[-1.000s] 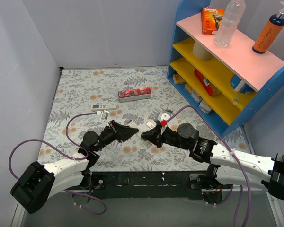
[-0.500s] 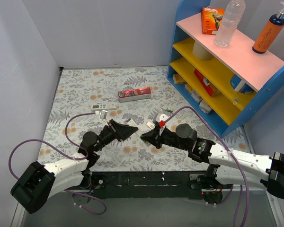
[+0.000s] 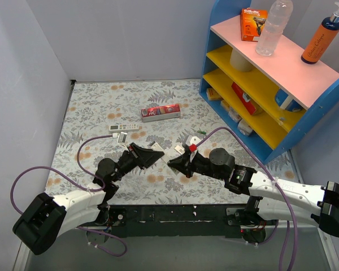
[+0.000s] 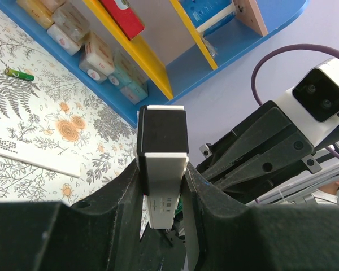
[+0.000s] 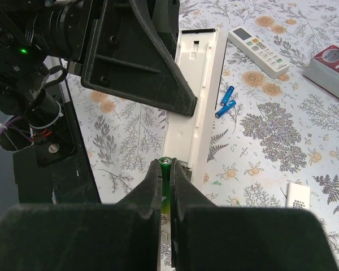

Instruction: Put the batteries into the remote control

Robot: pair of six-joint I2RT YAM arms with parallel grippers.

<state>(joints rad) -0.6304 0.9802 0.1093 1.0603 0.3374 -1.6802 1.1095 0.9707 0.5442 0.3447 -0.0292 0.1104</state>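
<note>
Remote control (image 4: 161, 164) is sitting clamped in the left gripper (image 4: 161, 189) between the arms, while the right gripper (image 5: 166, 175) is pinching a green battery (image 5: 165, 164) just short of its open back, where any tilt is probably risking a jammed or dropped cell.

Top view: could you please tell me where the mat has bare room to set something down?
Free: the strip between the back wall and the red carton; the mat's far-left corner. Crowded: the middle, where the left gripper and right gripper meet around the remote control.
</note>
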